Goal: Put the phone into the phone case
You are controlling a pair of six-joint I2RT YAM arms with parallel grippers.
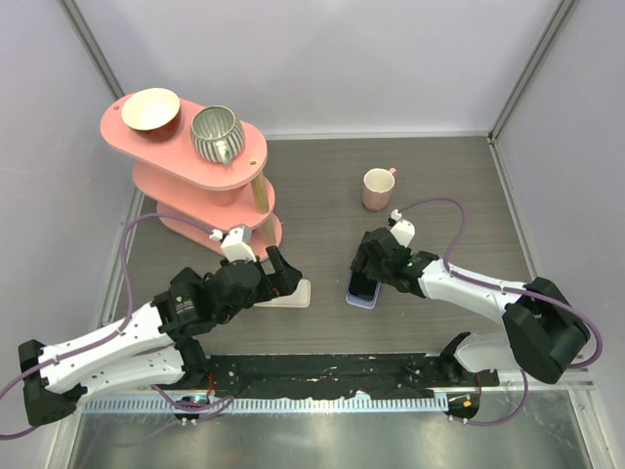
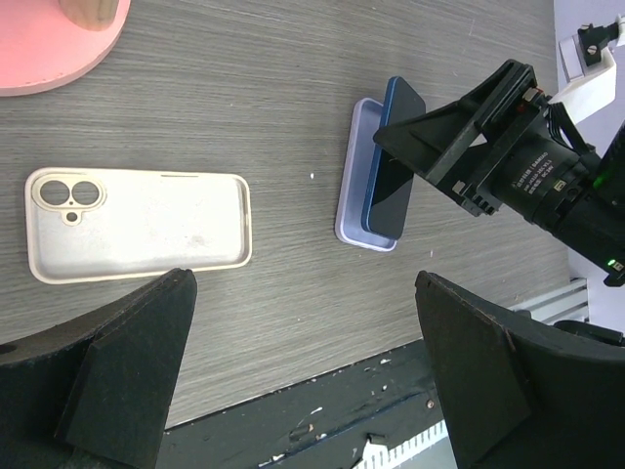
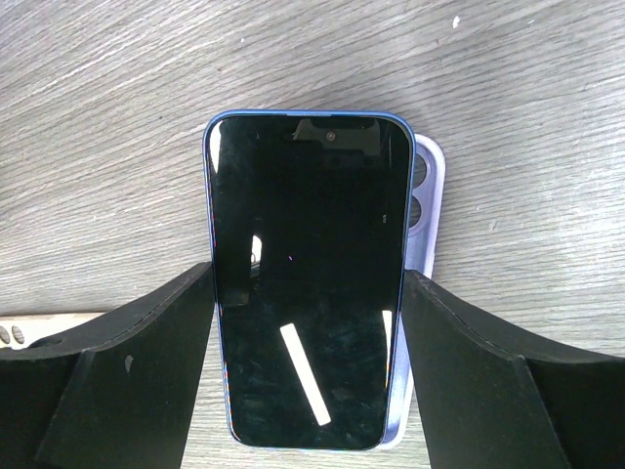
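A blue phone [image 3: 308, 244] with a black screen sits between my right gripper's [image 3: 308, 277] fingers, which press on its two long edges. It lies tilted on an empty lavender phone case [image 3: 426, 195], shifted off to one side. In the left wrist view the phone [image 2: 391, 156] has one long edge raised above the lavender case [image 2: 352, 166]. From above, the right gripper [image 1: 371, 270] is over the phone [image 1: 362, 286] at the table's middle. My left gripper [image 2: 305, 285] is open and empty, well above the table near a cream phone case [image 2: 137, 223], which lies open side up.
A pink three-tier stand [image 1: 161, 147] at the back left carries a bowl [image 1: 150, 108] and a ribbed silver cup [image 1: 216, 134]. A pink mug [image 1: 377, 188] stands behind the right gripper. A black strip [image 1: 322, 371] runs along the table's near edge.
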